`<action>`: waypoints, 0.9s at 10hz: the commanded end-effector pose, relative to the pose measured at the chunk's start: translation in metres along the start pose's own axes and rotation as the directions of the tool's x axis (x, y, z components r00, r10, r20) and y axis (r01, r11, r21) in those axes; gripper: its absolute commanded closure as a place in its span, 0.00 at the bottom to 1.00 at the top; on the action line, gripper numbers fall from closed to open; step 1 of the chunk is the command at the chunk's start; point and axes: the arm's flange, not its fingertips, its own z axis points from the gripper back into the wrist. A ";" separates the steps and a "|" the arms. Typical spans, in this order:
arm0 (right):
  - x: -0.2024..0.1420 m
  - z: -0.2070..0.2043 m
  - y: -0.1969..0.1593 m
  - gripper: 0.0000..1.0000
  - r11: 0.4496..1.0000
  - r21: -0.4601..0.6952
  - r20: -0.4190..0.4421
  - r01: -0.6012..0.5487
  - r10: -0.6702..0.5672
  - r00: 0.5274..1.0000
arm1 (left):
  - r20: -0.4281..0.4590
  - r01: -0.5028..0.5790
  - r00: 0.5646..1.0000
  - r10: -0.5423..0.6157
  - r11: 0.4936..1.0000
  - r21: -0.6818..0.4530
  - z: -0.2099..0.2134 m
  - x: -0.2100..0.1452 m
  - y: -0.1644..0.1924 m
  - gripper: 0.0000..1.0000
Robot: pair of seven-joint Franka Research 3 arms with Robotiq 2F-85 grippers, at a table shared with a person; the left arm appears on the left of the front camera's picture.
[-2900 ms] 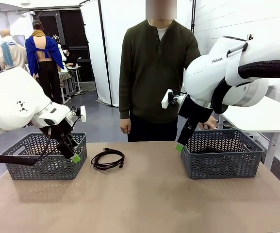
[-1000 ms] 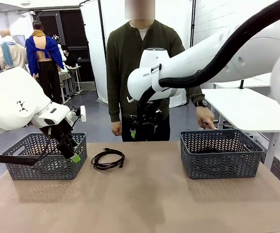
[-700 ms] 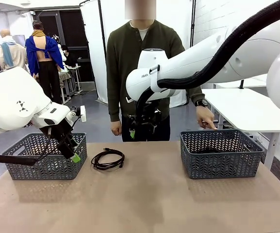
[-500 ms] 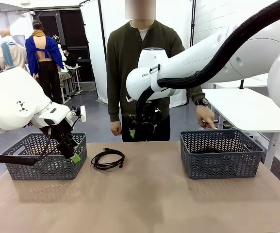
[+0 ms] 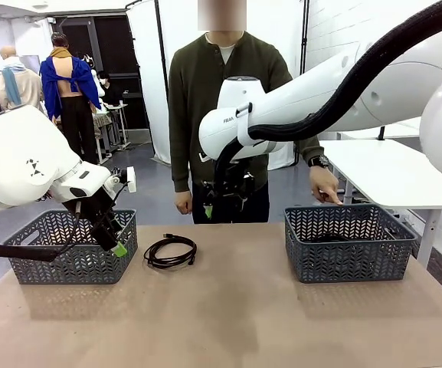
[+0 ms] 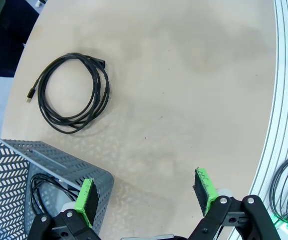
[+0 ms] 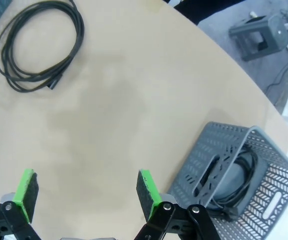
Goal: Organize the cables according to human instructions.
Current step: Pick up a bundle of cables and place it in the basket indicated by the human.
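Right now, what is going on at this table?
A cable-sorting job is under way. One coiled black cable lies loose on the table between two grey baskets. The right claw hangs open above the middle; the left claw, also open, waits by the left basket. The person's hand points at the right basket.

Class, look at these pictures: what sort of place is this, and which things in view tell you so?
Probably a robotics lab or test hall: two white robot arms work at a shared table, two grey baskets hold coiled cables, and white partition screens stand behind.
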 end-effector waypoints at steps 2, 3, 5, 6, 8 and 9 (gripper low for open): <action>0.024 -0.027 0.012 0.00 0.996 -0.002 0.015 0.093 -0.093 0.996 | -0.001 0.001 1.000 -0.001 1.000 0.004 0.001 0.001 0.000 0.00; 0.030 -0.036 0.014 0.00 0.991 -0.007 0.018 0.135 -0.135 0.991 | -0.001 0.001 1.000 -0.001 1.000 0.004 0.001 0.001 0.000 0.00; 0.041 -0.054 0.020 0.00 0.978 0.003 -0.017 0.209 -0.209 0.978 | -0.001 0.001 1.000 -0.001 1.000 0.004 0.001 0.001 0.000 0.00; 0.046 -0.064 0.024 0.00 0.972 0.007 -0.041 0.233 -0.233 0.972 | -0.001 0.001 1.000 -0.001 1.000 0.004 0.001 0.001 0.000 0.00; 0.054 -0.082 0.025 0.00 0.963 -0.027 -0.069 0.267 -0.268 0.961 | -0.001 0.001 1.000 -0.001 1.000 0.004 0.001 0.001 0.000 0.00; 0.058 -0.091 0.027 0.00 0.962 -0.044 -0.082 0.271 -0.274 0.958 | -0.001 0.001 1.000 -0.001 1.000 0.004 0.001 0.001 0.000 0.00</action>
